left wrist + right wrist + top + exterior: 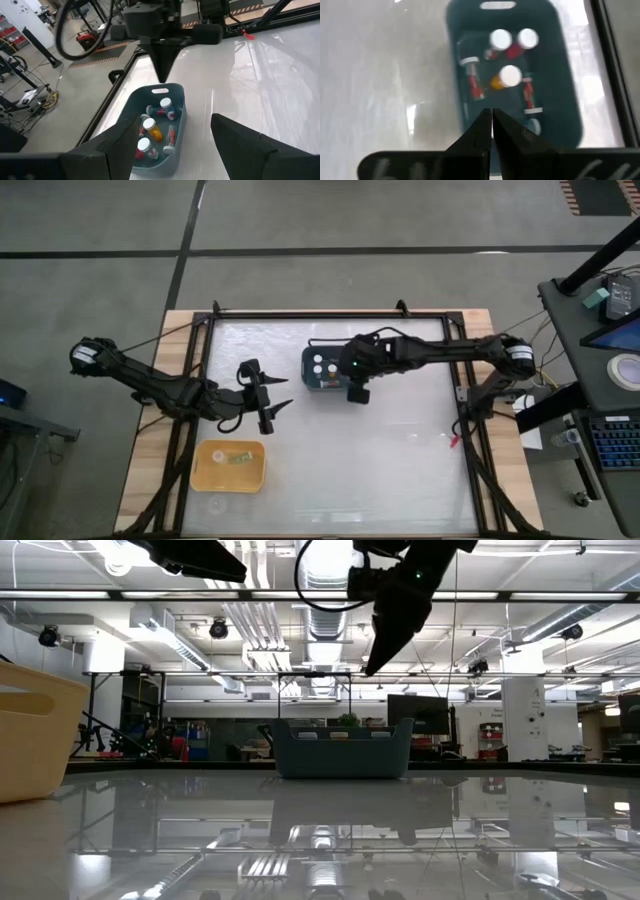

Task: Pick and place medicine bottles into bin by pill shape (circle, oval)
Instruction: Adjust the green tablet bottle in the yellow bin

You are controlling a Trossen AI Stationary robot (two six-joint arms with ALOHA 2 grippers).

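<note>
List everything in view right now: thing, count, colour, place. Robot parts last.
Blue bin: one, dark teal, upper middle of the table.
Medicine bottles: about seven visible, white caps, red or amber bodies, inside the blue bin; exact count unclear.
Yellow bin: one, near table edge on the left arm's side; something small and pale inside, too small to identify.
Table: one, glossy white top, wooden border.
Left gripper: open, hovering above the yellow bin's side of the table, empty.
Right gripper: shut, empty, above the blue bin's edge.
</note>
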